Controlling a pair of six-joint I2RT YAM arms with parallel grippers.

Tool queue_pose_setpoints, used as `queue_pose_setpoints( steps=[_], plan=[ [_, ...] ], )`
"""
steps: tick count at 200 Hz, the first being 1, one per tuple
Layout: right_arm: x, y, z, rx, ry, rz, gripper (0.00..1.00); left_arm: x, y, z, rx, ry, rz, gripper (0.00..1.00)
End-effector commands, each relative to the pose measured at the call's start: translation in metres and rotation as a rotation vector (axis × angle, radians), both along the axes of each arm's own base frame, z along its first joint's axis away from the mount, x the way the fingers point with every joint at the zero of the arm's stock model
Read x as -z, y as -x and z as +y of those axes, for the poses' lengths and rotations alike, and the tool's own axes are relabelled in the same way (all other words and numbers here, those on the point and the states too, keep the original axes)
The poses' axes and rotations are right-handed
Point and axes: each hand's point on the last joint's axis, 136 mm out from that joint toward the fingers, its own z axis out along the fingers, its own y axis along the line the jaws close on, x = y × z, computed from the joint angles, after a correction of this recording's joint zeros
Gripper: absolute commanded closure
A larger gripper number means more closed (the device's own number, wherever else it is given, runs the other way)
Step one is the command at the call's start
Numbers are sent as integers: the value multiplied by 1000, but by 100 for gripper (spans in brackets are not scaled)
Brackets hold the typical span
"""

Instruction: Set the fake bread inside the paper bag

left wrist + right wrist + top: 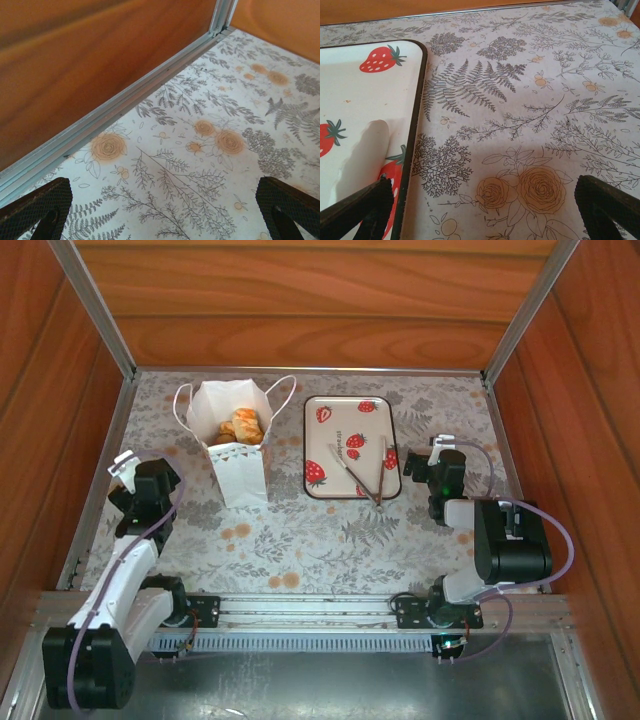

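Nothing legible from my end. The only lettering I can spot is one short dark line of print in the middle of the strawberry tray [340, 418], right of centre on the table in the top view. It's too small to read. I can't make out brands, numbers or labels anywhere else.

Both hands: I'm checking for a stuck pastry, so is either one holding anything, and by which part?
Nothing is held. The left hand and right hand are both open and empty; the fake bread sits in the paper bag.
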Motion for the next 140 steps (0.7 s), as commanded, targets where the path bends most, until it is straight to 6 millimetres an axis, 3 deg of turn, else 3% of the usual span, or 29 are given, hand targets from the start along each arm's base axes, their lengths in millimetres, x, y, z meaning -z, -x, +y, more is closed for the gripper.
queue_pose_setpoints(
  steps=[1, 93, 121, 140],
  plan=[
    [-9, -7, -2, -5, 8, -27, 0, -2, -6, 7, -28, -18, -24, 0],
    [-9, -7, -1, -5, 9, -27, 0, 17, -55, -4, 116, -108, -90, 0],
    [-9, -7, -2, -4, 9, -27, 0, 33, -62, -8, 157, -127, -77, 0],
    [-9, -7, -1, -6, 9, -26, 0, 32, -62, -8, 165, -133, -91, 0]
  ],
)
